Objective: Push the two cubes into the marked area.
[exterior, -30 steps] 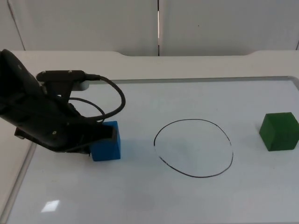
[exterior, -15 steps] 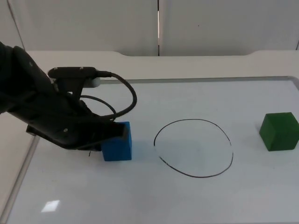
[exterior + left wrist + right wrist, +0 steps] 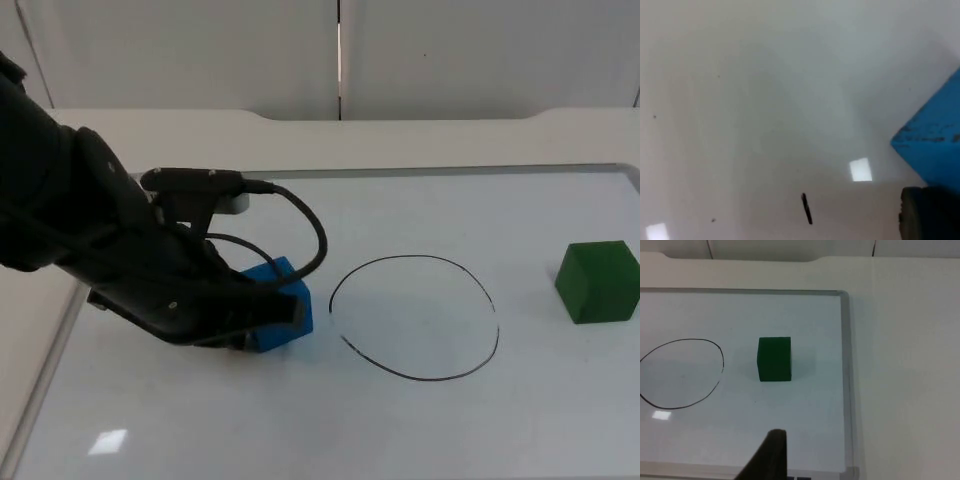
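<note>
Beside circle [image 3: 414, 318], left end effector [image 3: 285, 310] against blue cube [image 3: 283, 318]

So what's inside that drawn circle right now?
Nothing: the circle holds bare white table. The blue cube, pushed by the left gripper, sits just outside; the green cube sits apart.

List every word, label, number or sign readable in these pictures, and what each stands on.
None: no readable text anywhere.
There is a hand-drawn black circle and a short black stroke on the whiteboard; neither is a word.
The blue cube and green cube carry no labels.
</note>
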You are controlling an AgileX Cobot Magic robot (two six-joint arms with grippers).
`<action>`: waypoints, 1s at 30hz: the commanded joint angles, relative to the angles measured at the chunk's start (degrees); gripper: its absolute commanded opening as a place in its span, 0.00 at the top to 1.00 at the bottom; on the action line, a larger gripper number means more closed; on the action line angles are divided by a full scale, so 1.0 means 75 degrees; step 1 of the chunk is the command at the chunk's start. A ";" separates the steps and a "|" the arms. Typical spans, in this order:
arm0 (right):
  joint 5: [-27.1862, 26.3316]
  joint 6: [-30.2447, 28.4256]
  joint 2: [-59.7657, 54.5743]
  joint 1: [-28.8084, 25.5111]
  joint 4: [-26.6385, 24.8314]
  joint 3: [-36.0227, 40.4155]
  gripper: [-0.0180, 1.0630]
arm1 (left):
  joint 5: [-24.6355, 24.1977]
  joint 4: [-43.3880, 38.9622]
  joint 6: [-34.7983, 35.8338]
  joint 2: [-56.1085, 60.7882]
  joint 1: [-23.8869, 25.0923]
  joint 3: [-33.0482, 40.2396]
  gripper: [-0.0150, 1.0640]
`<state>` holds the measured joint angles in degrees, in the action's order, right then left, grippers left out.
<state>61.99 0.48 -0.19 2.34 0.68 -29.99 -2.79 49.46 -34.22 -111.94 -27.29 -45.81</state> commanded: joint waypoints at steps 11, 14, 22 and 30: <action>-0.0019 -0.0009 0.0025 0.0025 0.0007 0.0058 0.01 | 0.0173 0.0209 0.0081 -0.0012 -0.0054 -0.0340 0.99; -0.0019 -0.0009 0.0025 0.0025 0.0007 0.0058 0.01 | 0.0173 0.0209 0.0081 -0.0012 -0.0054 -0.0340 0.99; -0.0019 -0.0009 0.0025 0.0025 0.0007 0.0058 0.01 | 0.0294 0.0248 0.0066 -0.0012 -0.0106 -0.0345 0.99; -0.0019 -0.0009 0.0025 0.0025 0.0007 0.0058 0.01 | 0.0371 0.0346 0.0080 -0.0012 -0.0358 -0.0376 0.99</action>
<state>61.99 0.48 -0.19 2.34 0.68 -29.99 -0.35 50.79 -34.06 -112.09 -29.61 -48.18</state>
